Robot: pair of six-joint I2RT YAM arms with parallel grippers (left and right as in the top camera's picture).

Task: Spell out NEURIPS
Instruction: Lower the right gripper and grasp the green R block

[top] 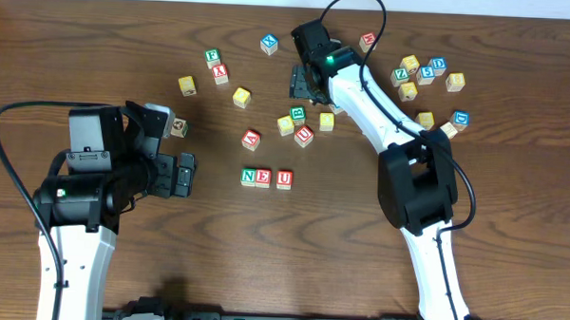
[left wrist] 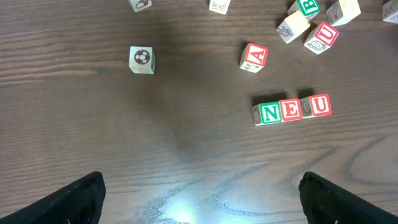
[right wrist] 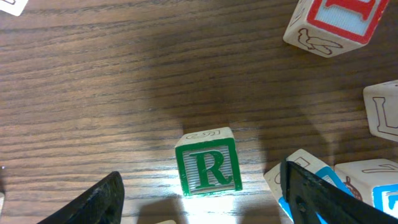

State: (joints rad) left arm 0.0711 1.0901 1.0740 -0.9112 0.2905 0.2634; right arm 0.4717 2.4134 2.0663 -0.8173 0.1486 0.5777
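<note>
Three cubes lettered N (top: 249, 177), E (top: 263, 177) and U (top: 284, 179) stand in a row mid-table, the U slightly apart, also seen as N (left wrist: 270, 113), E (left wrist: 290, 109) and U (left wrist: 319, 105). In the right wrist view a green-bordered R cube (right wrist: 208, 168) sits on the wood between the fingers of my right gripper (right wrist: 199, 208), with a gap on each side; the jaws are open. I cannot make out this cube in the overhead view, where the right gripper (top: 300, 83) hovers at the far middle. My left gripper (top: 185, 174) (left wrist: 199, 202) hangs wide open over bare wood, left of the row.
Loose cubes lie around: a red A (top: 252, 138), a small cluster (top: 305, 127) above the row, several at the far right (top: 426, 75) and far left (top: 212, 67). Right of the R cube crowd blue-bordered cubes (right wrist: 298, 177) and a red-bordered one (right wrist: 339, 22).
</note>
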